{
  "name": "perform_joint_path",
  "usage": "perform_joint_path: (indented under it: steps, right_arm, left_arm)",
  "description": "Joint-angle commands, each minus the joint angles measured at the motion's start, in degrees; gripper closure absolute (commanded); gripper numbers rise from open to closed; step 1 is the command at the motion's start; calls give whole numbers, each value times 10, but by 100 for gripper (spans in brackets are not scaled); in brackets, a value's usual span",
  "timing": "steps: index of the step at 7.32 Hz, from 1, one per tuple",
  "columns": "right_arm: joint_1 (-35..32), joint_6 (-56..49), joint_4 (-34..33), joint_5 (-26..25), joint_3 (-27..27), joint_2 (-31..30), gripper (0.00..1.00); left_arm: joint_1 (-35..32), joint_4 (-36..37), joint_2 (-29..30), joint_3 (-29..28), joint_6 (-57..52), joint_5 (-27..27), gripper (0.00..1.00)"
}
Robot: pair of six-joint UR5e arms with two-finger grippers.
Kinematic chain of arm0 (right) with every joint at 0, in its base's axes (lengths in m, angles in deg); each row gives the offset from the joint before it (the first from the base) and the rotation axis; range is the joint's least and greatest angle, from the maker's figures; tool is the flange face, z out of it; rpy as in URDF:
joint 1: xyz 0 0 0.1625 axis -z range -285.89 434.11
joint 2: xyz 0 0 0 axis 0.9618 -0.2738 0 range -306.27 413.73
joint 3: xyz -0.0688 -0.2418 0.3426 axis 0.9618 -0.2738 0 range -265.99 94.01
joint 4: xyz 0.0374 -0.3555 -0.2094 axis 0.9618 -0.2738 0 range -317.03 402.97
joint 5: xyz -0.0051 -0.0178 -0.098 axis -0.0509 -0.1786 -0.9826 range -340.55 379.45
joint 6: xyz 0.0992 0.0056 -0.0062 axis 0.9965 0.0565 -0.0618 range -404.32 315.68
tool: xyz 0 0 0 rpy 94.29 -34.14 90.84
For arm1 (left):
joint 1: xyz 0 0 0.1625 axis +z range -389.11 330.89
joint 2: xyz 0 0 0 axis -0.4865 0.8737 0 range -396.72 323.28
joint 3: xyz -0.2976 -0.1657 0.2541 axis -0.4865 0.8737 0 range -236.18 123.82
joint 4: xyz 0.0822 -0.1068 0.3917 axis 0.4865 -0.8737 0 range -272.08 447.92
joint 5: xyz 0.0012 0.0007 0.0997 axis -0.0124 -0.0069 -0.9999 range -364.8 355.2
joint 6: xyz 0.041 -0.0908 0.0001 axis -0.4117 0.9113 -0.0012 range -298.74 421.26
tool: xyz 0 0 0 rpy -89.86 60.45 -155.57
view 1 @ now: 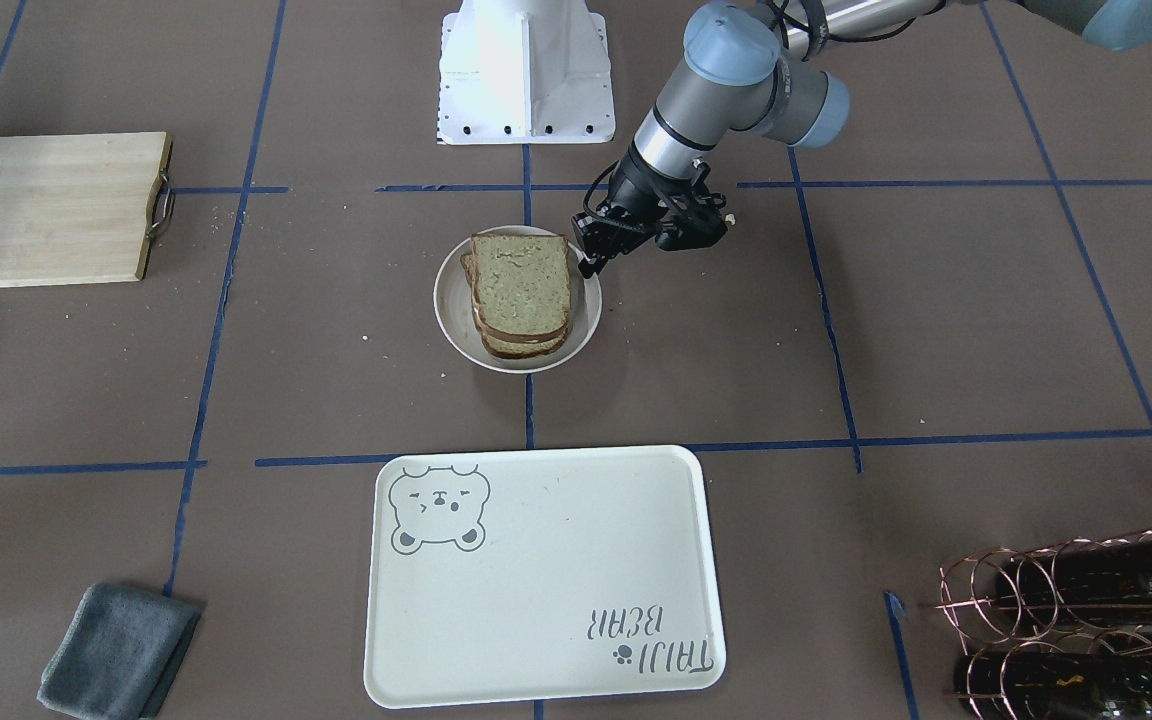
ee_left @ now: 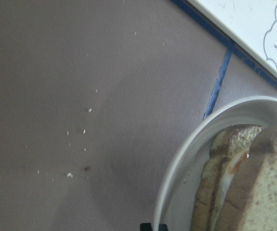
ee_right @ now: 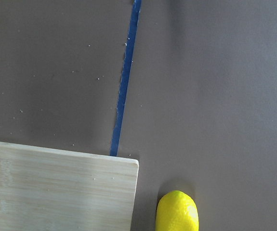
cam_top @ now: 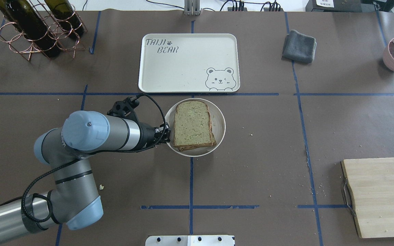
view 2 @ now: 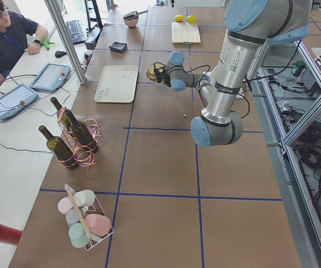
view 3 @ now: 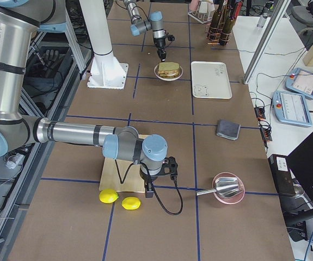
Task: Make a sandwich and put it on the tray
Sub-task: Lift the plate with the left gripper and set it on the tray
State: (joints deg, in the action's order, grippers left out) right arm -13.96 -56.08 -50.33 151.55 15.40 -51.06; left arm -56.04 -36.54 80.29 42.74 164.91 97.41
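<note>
Sandwich [cam_top: 193, 125], tan bread w/ egg, on round white plate [cam_top: 220, 119]: left gripper [cam_top: 165, 134] (finger gap very small) should pinch rim squarely, lift level.

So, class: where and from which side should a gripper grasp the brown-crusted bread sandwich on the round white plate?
Probably from above, fingers spanning two opposite crust sides of the sandwich, catching both slices: it lies flat, the plate rim blocks sideways entry.

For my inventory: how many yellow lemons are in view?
2: one yellow oval lemon and a second lie side by side beside the pale wooden board.
</note>
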Motion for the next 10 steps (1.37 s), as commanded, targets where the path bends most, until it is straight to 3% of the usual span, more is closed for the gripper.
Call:
perform_joint_path:
  steps: [1, 3, 5, 7, 8, 9, 10]
  right_arm:
    - [0, 0, 32, 0, -22, -1, 0]
    - [0, 3, 97, 1, -68, -1, 0]
    - [-1, 3, 107, 3, -70, 0, 0]
    - [-1, 3, 106, 3, -71, 1, 0]
    - [-1, 4, 107, 2, -72, 1, 0]
    - [-1, 4, 106, 2, -72, 1, 0]
    - [-1, 4, 106, 2, -72, 1, 0]
  left_arm:
    - [-63, 4, 48, -64, -5, 45, 100]
    - [-125, 1, 150, -212, -55, 66, 100]
    - [-159, -23, 233, -349, -87, 85, 100]
    - [-169, -95, 271, -457, -96, 85, 100]
    - [-168, -106, 281, -479, -101, 85, 100]
    - [-168, -106, 283, -479, -127, 85, 80]
    - [-169, -108, 282, -479, -149, 85, 68]
